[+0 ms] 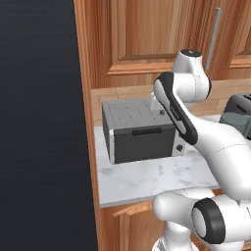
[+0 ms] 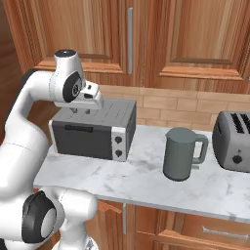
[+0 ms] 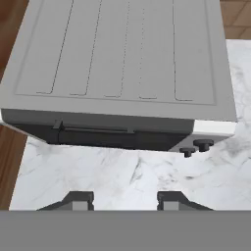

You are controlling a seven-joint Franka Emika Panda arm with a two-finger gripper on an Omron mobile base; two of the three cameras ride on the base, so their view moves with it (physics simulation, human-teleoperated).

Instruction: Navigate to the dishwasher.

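Appliances on the marble counter (image 2: 146, 178) number three by our count: one toaster oven (image 2: 93, 129) at left, one grey kettle (image 2: 181, 154) in the middle, one dark toaster (image 2: 233, 140) at right, wooden cabinets (image 2: 161, 34) above them. Our arm bends over the oven, gripper (image 3: 125, 200) pointing down at the counter before its door, fingers spread with nothing between. We see nothing matching the dishwasher.

Domestic kitchen. Confirmed by white marble-patterned desk (image 2: 146, 181) carrying boxy grey toaster oven with dark door (image 2: 93, 129), grey-green electric kettle (image 2: 182, 154) and dark grey slot toaster (image 2: 233, 140); raised-panel wooden cabinet doors (image 2: 195, 39) above; tan brick backsplash (image 2: 171, 110) behind.
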